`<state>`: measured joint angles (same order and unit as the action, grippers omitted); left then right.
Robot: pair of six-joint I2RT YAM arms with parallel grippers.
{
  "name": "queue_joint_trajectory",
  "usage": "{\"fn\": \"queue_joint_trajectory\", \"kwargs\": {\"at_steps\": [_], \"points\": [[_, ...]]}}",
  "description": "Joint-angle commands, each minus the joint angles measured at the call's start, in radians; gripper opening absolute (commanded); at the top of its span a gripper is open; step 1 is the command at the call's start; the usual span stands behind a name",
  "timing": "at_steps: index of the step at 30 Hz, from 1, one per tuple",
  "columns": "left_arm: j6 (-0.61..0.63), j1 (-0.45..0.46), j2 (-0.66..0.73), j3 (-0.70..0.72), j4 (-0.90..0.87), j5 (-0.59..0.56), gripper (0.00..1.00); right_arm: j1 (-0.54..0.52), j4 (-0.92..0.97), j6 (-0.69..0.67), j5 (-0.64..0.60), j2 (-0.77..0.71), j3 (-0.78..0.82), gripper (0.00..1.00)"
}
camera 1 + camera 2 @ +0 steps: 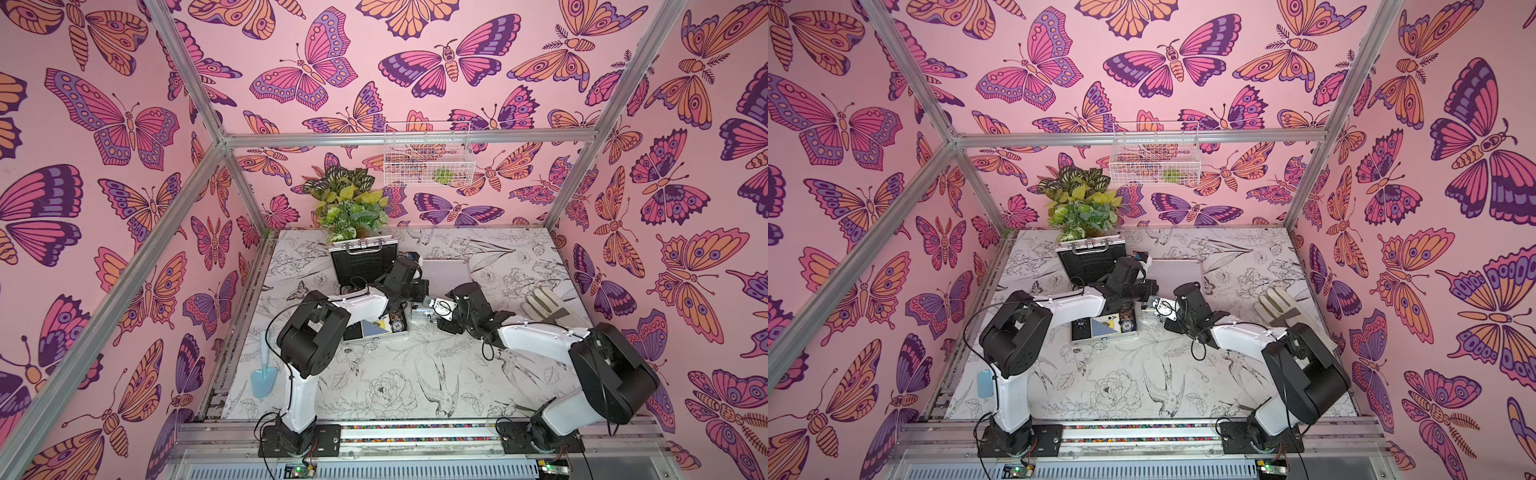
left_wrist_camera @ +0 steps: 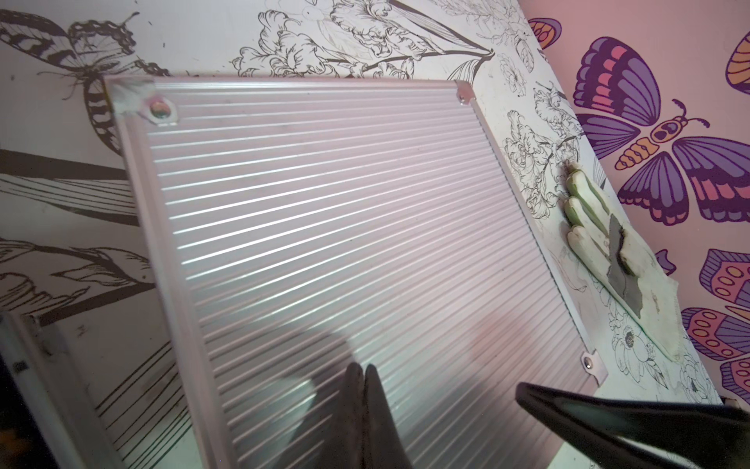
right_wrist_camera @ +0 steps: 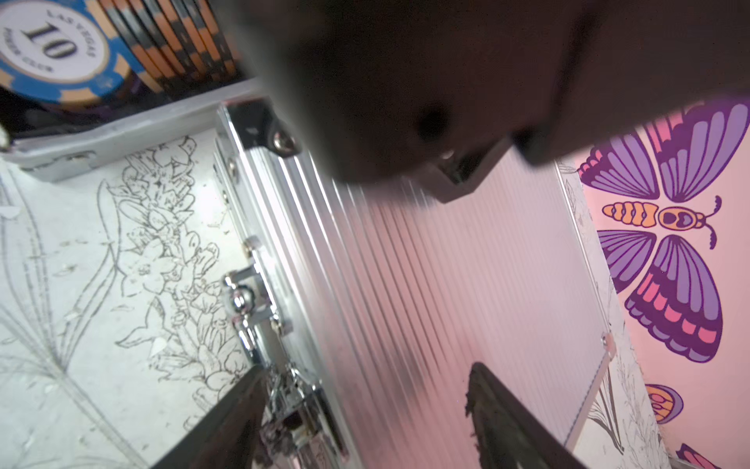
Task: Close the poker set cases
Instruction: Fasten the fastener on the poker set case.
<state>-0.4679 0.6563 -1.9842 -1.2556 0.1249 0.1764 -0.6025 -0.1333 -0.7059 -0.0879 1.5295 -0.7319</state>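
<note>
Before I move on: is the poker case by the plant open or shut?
Open: the poker case has its black-lined lid raised, with chips and cards exposed in its base.

Both arms extended forward, converging; left hand (image 2: 364,369) fingers pressed together, right hand (image 3: 365,377) fingers spread wide.

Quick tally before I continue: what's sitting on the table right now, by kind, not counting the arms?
Poker set cases: 2 (open case, closed case)
Glove: 1
Blue trowel: 1
Plant: 1
Total: 5
</note>
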Motion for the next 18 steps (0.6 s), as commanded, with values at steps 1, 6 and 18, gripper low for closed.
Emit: {"fn": "queue_joint_trajectory", "kwargs": {"at_steps": [1, 6, 18], "points": [[0.011, 0.0, -0.06, 0.074, -0.255, -0.014, 0.0, 0.006, 0.074, 0.023, -0.024, -0.006, 0.01, 0.79], [0.011, 0.0, -0.061, 0.076, -0.254, -0.012, 0.0, 0.002, 0.067, 0.025, -0.032, 0.015, 0.003, 0.79], [0.009, -0.001, -0.059, 0.078, -0.25, -0.011, 0.0, -0.012, -0.025, 0.026, -0.109, 0.091, 0.008, 0.83]]}}
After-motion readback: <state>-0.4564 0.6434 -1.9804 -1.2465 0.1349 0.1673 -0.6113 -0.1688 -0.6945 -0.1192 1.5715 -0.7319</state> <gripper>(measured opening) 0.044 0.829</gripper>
